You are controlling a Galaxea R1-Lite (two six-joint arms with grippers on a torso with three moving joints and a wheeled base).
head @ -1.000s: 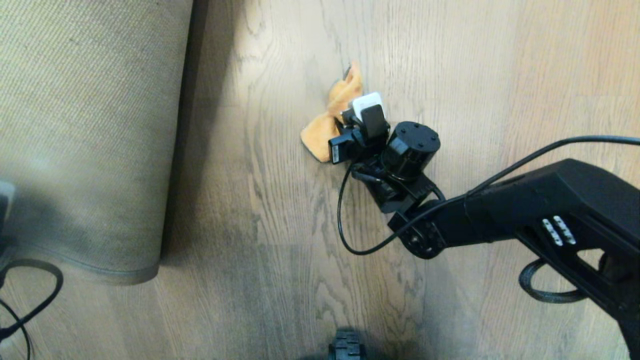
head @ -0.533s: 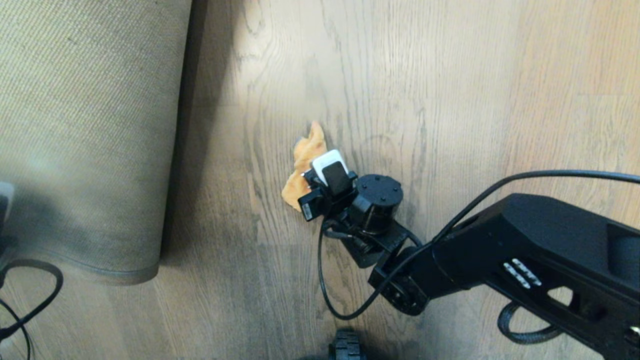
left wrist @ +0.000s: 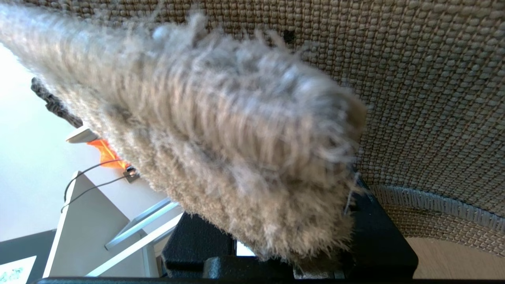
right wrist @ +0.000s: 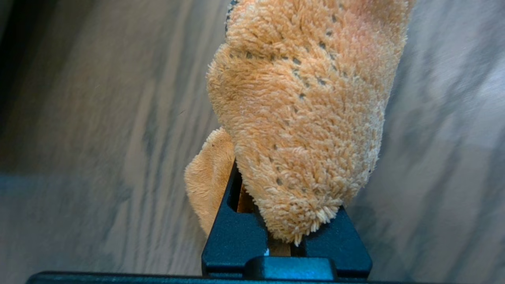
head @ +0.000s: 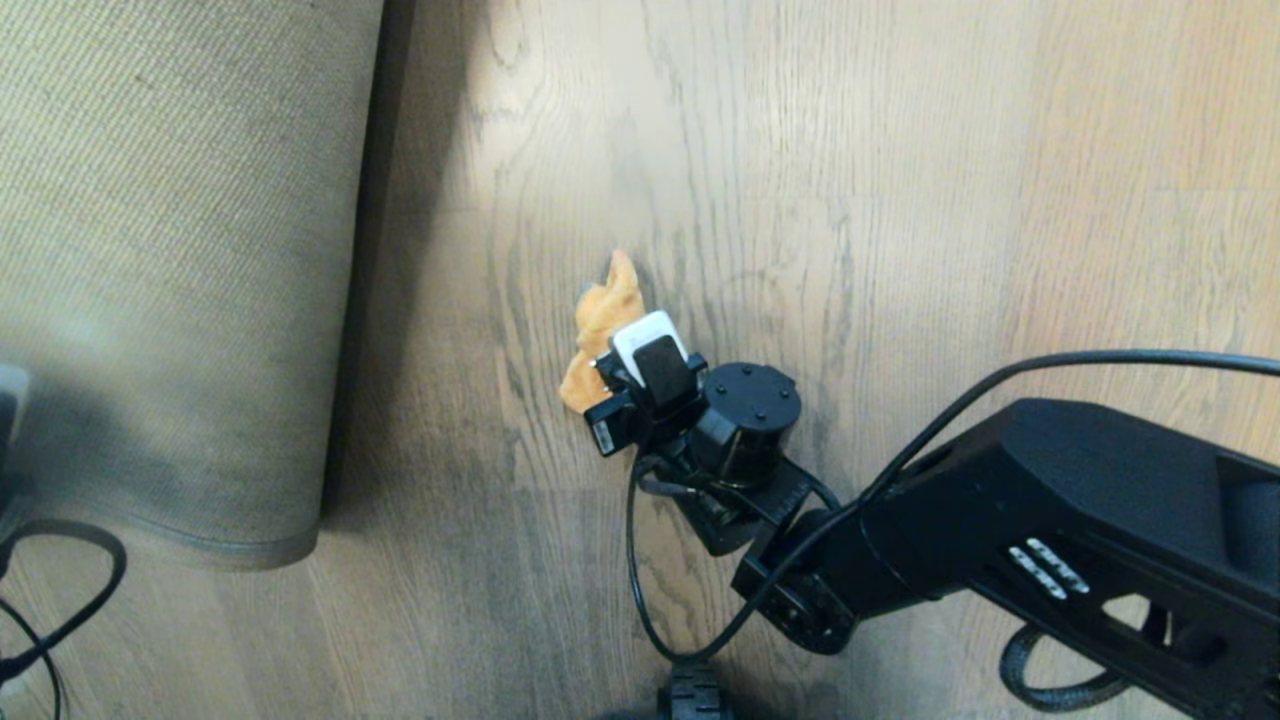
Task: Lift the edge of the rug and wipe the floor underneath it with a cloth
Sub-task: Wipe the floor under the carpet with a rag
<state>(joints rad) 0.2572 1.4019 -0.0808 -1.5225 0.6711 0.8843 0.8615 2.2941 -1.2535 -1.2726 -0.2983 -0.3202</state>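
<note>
centre of the head frame: right gripper [head: 600,385] clamped on cloth [head: 598,330] against floor [head: 900,200]; left gripper [left wrist: 284,252] pinches lifted rug edge [left wrist: 236,150].

Cloth drawn back across the floor

The right gripper [head: 612,385], clamped on the cloth [head: 600,325], sits nearer the robot and a little closer to the raised rug edge [head: 345,300] than a second ago, and the cloth trails along the floor [head: 900,200] with it, now bunched narrower; most of that travel comes in the first half-second.
</note>
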